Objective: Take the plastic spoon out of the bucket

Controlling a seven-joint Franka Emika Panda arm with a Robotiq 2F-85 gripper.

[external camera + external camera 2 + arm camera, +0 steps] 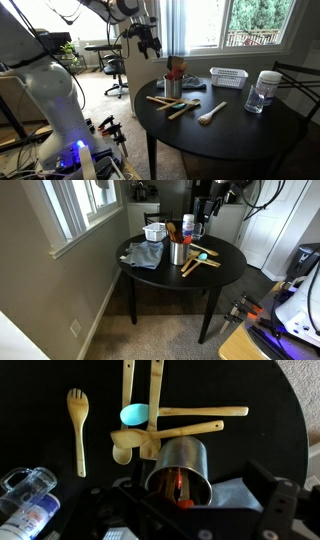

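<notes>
The small shiny metal bucket (173, 88) stands on the round black table (250, 130), and also shows in the other exterior view (178, 253). Utensil heads stick up out of it, among them a reddish one (176, 67). In the wrist view the bucket (181, 462) sits at centre with an orange-red plastic spoon (178, 486) inside. My gripper (149, 42) hangs open and empty above the table's edge, up and to one side of the bucket. Its dark fingers frame the bottom of the wrist view (185, 522).
Wooden utensils (190, 428), a wooden fork (77, 420) and a blue spoon (135, 413) lie on the table beside the bucket. A white slotted basket (228, 77), a clear mug (264, 91) and a blue-grey cloth (145, 255) are also on the table.
</notes>
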